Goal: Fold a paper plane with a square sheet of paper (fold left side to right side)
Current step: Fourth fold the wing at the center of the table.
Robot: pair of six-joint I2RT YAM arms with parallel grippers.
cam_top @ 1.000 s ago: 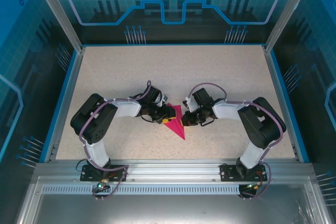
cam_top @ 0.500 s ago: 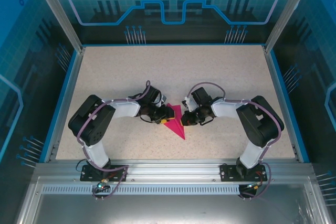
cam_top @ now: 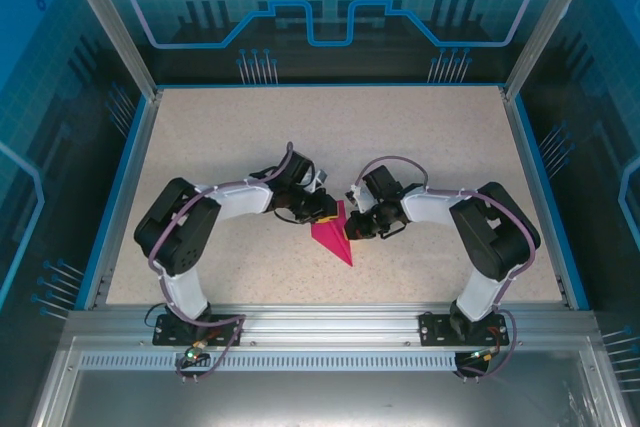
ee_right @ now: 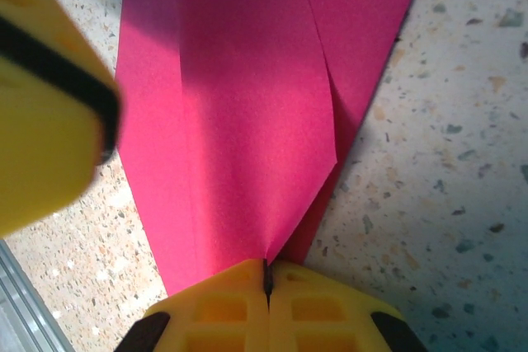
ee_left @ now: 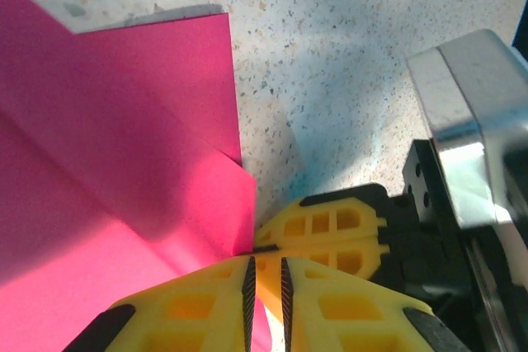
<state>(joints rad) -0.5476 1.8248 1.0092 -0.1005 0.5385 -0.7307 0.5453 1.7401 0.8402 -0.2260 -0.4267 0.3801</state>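
Note:
The pink paper, folded into the narrow kite shape of the paper plane (cam_top: 333, 237), lies flat mid-table with its sharp tip toward the near edge. My right gripper (cam_top: 350, 230) sits at its right side. In the right wrist view that gripper (ee_right: 266, 274) is shut, with a folded flap of the plane (ee_right: 239, 96) running into the seam of its pads. My left gripper (cam_top: 330, 215) is at the plane's far end. Its jaws (ee_left: 266, 274) stand a narrow slit apart over the paper's (ee_left: 124, 162) edge, right against a right-gripper finger (ee_left: 330, 224).
The speckled table (cam_top: 420, 147) has open surface on all sides of the two grippers. A blue rim (cam_top: 120, 187) bounds it left and right, and a metal rail (cam_top: 330, 322) carrying the arm bases runs along the near edge.
The left gripper has shifted from the plane's left edge toward its far end, closer to the right gripper, and its jaws have narrowed. The right gripper has stayed in place.

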